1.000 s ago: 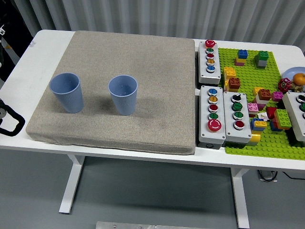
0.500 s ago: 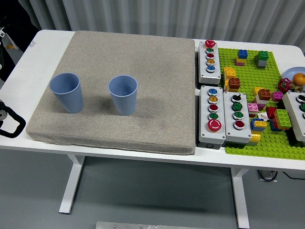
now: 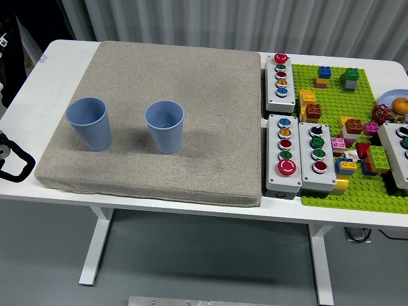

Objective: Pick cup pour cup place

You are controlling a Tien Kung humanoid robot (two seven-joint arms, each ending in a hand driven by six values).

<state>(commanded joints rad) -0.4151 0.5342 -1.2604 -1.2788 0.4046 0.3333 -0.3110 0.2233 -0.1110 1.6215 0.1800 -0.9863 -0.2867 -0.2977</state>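
Observation:
Two blue ribbed cups stand upright on a grey mat. One cup is near the mat's left edge. The other cup stands a little to its right, and the two are apart. I cannot see any contents in either. Only a black part of my left hand shows at the picture's left edge, held above the white table, well left of the cups. My right hand is out of view.
Grey button boxes stand right of the mat, another one behind them. A green baseplate with several toy bricks fills the right end. A dark shape shows at the top left corner.
The cups have not moved. The dark shape at the top left corner has shifted slightly. My left hand stays at the left edge.

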